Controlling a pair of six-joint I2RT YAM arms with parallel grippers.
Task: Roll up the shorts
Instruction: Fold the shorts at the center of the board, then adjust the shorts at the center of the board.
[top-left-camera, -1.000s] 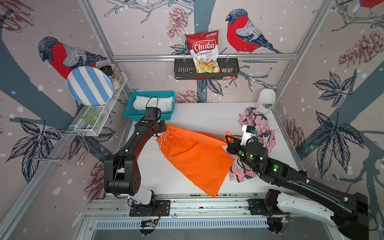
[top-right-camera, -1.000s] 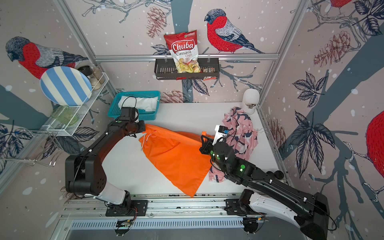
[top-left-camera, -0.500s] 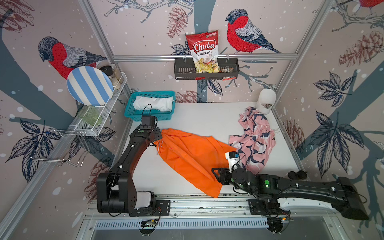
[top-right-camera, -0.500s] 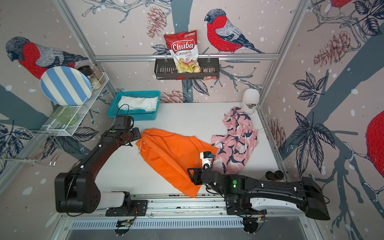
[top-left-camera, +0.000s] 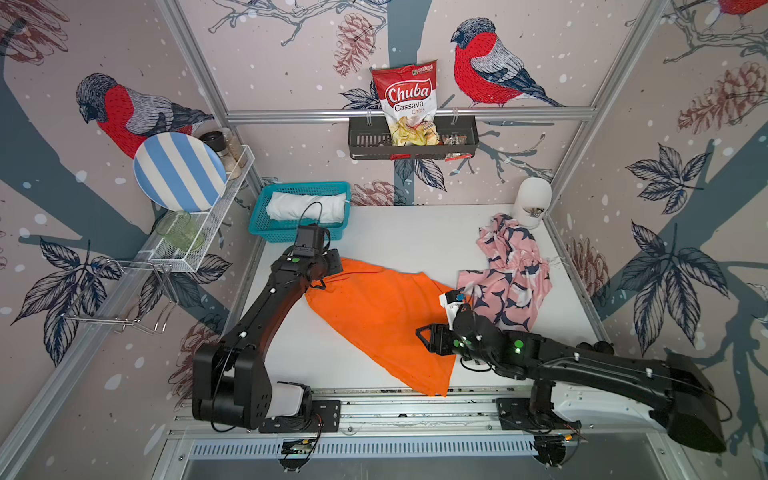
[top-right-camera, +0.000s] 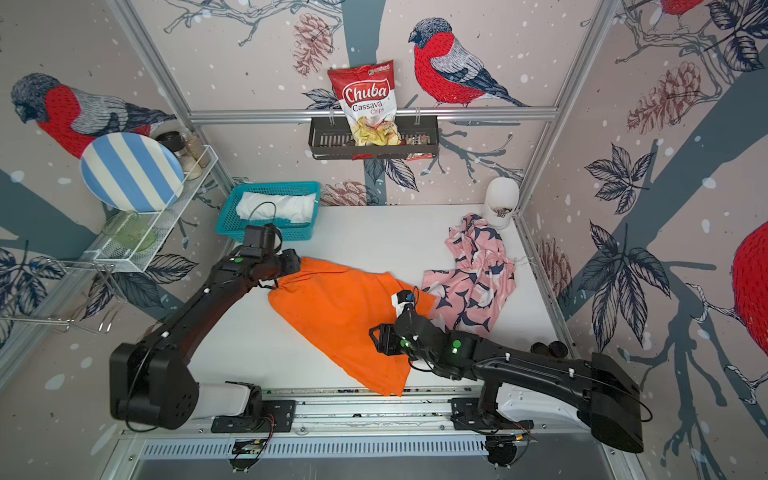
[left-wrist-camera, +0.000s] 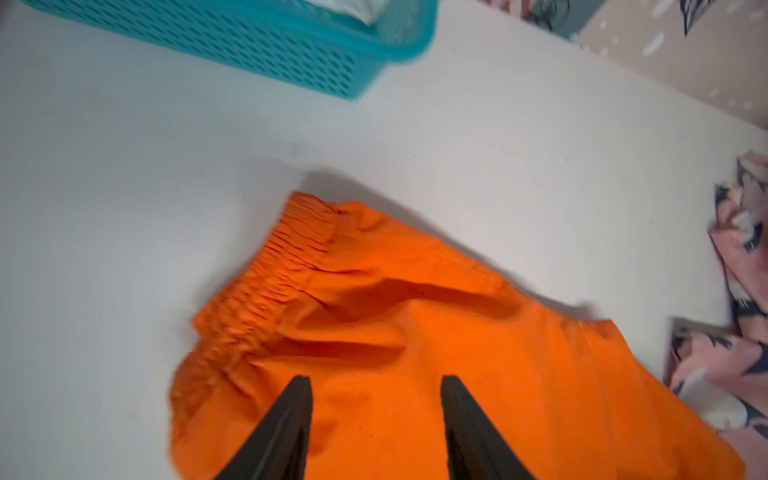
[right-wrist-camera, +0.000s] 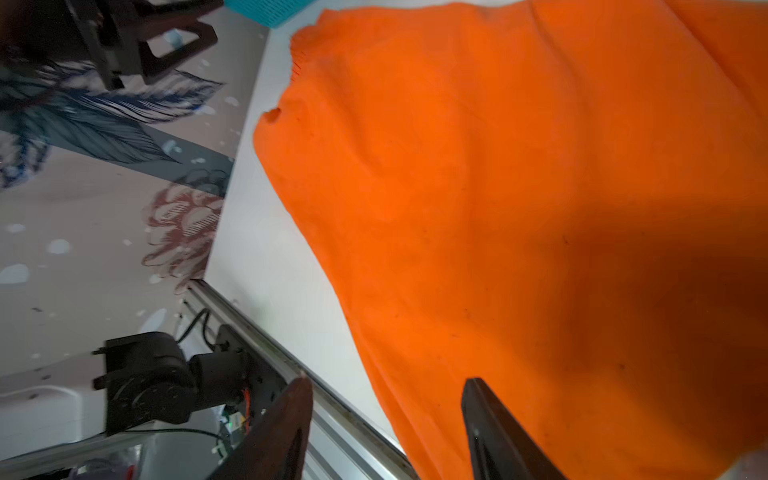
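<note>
Holding white shorts (top-left-camera: 307, 206), a teal basket (top-left-camera: 278, 235) sat on the white desk (top-left-camera: 415, 237); left fingers (left-wrist-camera: 286, 428) and right fingers (right-wrist-camera: 494, 428) stood apart, empty, above orange shorts (top-left-camera: 374, 316); bird wallpaper (top-left-camera: 490, 66) surrounded it

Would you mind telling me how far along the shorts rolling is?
Done: the white shorts look rolled, in the basket. In hand: the orange shorts lie spread out, with the left tool and right tool open over them, gripping nothing. Left: rolling them and the crumpled pink shorts.
</note>
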